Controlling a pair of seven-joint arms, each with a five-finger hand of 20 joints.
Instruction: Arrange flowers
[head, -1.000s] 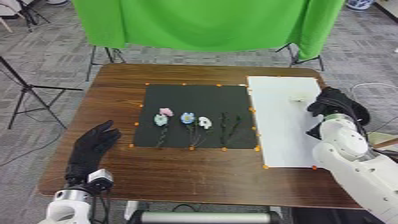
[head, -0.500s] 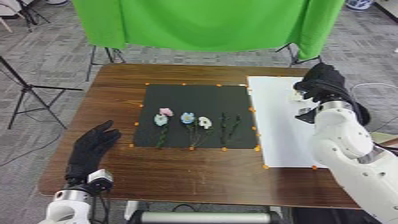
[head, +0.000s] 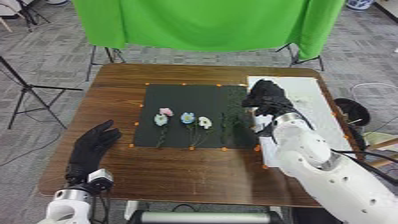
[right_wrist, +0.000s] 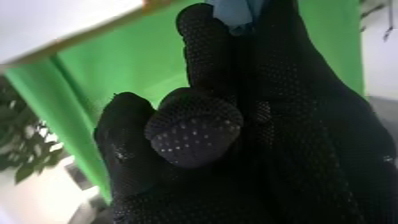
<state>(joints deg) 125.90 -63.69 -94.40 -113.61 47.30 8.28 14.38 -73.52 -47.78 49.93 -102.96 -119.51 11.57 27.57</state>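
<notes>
Over the dark mat's (head: 182, 94) right edge, the right hand (head: 265, 95) grips something pale blue (right_wrist: 233, 14)

From where I'm standing, that black glove has its fingers curled in on the pale blue piece, right where the mat meets the white board (head: 306, 86). On the mat lie a pink flower (head: 166, 111), a pale teal one (head: 161, 120), a blue one (head: 187, 117) and a white one (head: 204, 122), with green sprigs (head: 226, 120) just right of them. Left of the mat, the left hand (head: 87, 150) is relaxed and open.

Four blooms (head: 187, 118) on one black mat (head: 178, 95), two hands (head: 87, 147)
</notes>
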